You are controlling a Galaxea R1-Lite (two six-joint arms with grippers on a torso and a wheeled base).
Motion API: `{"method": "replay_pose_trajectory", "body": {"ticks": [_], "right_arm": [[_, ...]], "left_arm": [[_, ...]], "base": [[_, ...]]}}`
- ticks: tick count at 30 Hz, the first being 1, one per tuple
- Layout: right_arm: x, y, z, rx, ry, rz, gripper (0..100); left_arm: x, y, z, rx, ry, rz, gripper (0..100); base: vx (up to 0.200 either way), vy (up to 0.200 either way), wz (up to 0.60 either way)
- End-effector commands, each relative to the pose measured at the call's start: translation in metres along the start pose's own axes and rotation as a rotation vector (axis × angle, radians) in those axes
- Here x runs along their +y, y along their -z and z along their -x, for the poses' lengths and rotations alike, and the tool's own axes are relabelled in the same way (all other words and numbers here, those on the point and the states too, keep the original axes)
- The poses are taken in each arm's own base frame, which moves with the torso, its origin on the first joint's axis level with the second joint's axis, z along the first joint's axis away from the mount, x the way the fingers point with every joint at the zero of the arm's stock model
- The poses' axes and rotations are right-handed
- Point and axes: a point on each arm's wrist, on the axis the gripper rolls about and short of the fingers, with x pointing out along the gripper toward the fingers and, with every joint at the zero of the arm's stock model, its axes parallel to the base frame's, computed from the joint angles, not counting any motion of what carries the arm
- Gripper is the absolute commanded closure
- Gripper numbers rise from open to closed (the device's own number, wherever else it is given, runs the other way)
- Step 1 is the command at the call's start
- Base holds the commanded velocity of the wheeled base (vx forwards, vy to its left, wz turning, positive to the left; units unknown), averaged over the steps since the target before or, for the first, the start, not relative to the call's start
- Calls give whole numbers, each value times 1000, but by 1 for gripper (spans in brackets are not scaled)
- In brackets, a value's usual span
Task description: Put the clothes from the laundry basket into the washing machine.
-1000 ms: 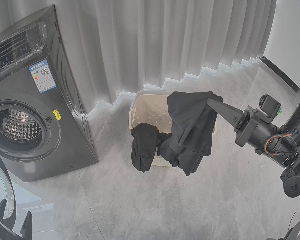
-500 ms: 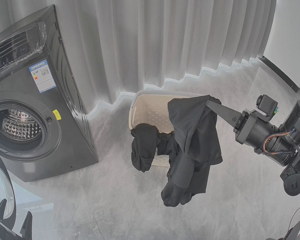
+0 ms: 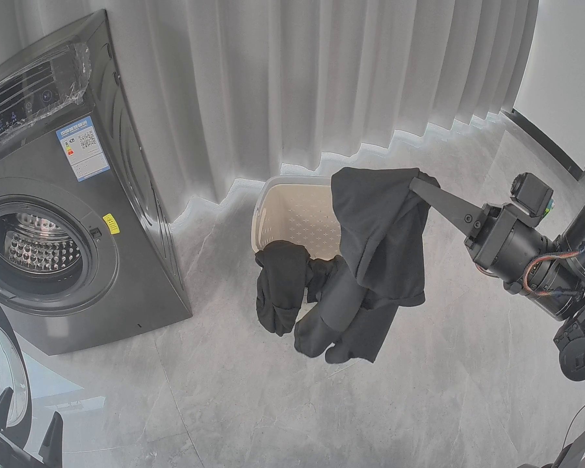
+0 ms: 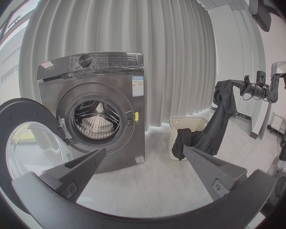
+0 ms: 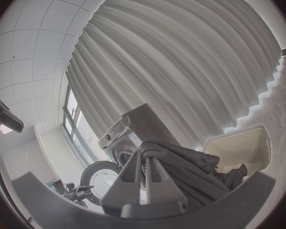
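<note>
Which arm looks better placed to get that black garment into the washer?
The right. The right fingers are shut on the black garment, holding it up over the laundry basket. The left fingers stand open and empty, low beside the washing machine and its open door.

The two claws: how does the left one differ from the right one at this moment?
The left claw is open and empty; the right claw is shut on a dark garment. The left claw sits low, facing the washing machine; the right claw is raised above the laundry basket, with the dark garment hanging from it. Both are the same dark, two-fingered design.
</note>
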Motion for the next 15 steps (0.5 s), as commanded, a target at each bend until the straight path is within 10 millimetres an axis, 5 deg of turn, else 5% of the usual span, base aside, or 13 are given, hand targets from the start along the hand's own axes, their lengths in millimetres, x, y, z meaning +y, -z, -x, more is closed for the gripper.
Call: {"method": "replay_pose_trajectory", "body": {"ticks": [1,12,15], "right_arm": [[3,0,0,2,-11,0,100],[10,4,1,20,-26,-12,100],[10,4,1,17,-29,4,100]], "left_arm": [[0,5,0,4,0,0,0],[0,5,0,4,-2,0,0],[0,5,0,4,0,0,0]], "base": [[0,0,0],[0,0,0],[0,0,600]]}}
